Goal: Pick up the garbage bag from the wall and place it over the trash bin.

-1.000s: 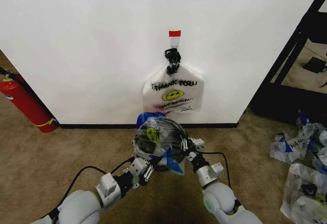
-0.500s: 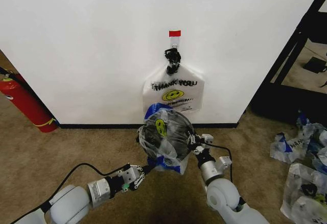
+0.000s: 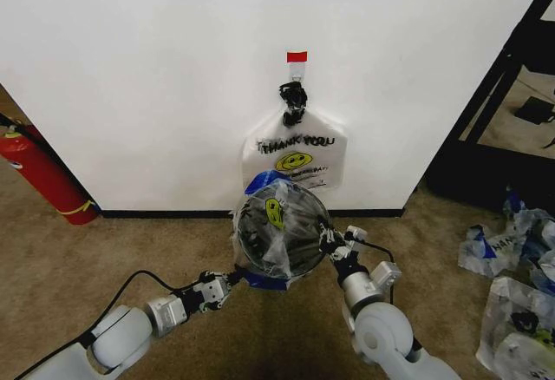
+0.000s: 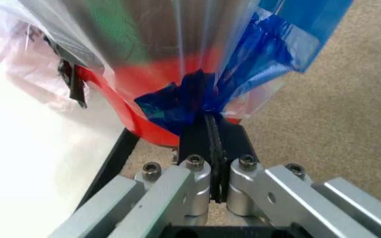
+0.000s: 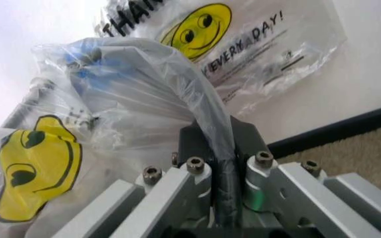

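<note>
The garbage bag (image 3: 279,228) is already draped over the trash bin (image 3: 282,245), which stands on the carpet just in front of the wall (image 3: 156,76), below the hook that carries a thicker bundle of same-print bags (image 3: 293,156). The thin film covers the bin's mouth and mesh sides, its yellow smiley facing up near the rim.

The left claw (image 3: 232,273) sits low beside the bin, on the side away from the wall, clenched on a blue handle patch of the bag; the left wrist view shows its jaws pressed together with the bunched blue plastic (image 4: 189,96) pinched at their tips, right against the bin's red base (image 4: 134,94). The right claw (image 3: 328,243) is at the bin's other flank, higher up near the rim, and it too is clenched on the bag: the right wrist view shows a twisted strand of clear film (image 5: 214,134) running down between its closed jaws.

So the bag lies between the two claws, stretched across the bin from the left one low to the right one high. By my reading the left arm has pulled its edge furthest down; seating the bag evenly would depend on the right side coming down the bin's wall to match.
</note>
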